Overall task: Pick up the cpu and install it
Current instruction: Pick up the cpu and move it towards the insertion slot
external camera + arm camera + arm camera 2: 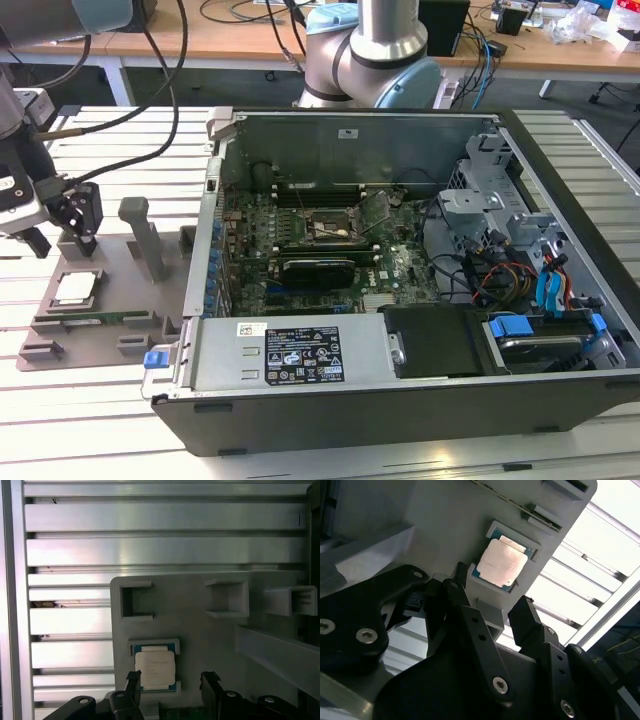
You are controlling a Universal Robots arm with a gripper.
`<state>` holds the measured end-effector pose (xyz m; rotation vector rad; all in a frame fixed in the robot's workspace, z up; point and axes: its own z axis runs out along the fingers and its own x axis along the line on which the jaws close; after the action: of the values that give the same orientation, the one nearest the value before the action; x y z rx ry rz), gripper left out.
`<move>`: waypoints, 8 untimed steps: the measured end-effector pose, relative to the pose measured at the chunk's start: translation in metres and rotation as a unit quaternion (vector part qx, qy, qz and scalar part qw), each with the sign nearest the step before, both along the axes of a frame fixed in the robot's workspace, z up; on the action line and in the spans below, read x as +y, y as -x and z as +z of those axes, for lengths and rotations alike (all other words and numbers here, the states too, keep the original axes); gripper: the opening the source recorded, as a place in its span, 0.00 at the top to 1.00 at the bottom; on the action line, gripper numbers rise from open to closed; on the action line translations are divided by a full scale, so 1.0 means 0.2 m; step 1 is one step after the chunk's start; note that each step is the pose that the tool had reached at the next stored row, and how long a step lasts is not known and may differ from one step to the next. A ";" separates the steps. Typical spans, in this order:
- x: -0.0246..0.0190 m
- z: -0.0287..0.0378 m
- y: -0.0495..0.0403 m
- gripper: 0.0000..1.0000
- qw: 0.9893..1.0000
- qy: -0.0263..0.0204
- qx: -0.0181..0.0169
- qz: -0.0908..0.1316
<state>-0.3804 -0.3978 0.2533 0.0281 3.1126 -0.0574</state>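
Black pincer (65,238): at the far end of the exterior view's left, hanging above the tray. Its two fingers (134,682) are spread apart and grip nothing.
Cpu (78,288): a silvery square lying flat in its recess of the tray, just below the pincer's tips and clear of them. In both wrist views it shows through the gap between the fingers.
Tray (110,318): grey plastic, lying under the pincer on the table. One of its upright posts (140,232) stands just beside the pincer, on the side toward the case.
Table (120,135): slatted bright metal, running beneath the pincer and the tray.
Computer case (330,425): well apart from the pincer, toward the exterior view's right, lying with its side open.
Motherboard (250,225): green, inside the case, with a dark square socket (335,228) near its middle.
Graphics card (318,268): long and black, just beside the socket and far from the pincer.
Arm base (375,55): grey and pale blue, behind the case.
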 end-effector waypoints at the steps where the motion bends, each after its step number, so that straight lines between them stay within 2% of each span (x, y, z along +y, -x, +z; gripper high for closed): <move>1: 0.000 -0.013 0.000 0.40 1.000 0.000 0.000 0.000; 4: -0.001 -0.037 0.002 0.40 1.000 0.000 0.000 0.000; 6: -0.018 -0.053 0.012 0.40 1.000 0.000 0.000 0.003; 8: -0.026 -0.063 0.013 0.40 1.000 0.000 0.000 0.012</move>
<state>-0.3830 -0.4030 0.2406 -0.0103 3.1121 -0.0577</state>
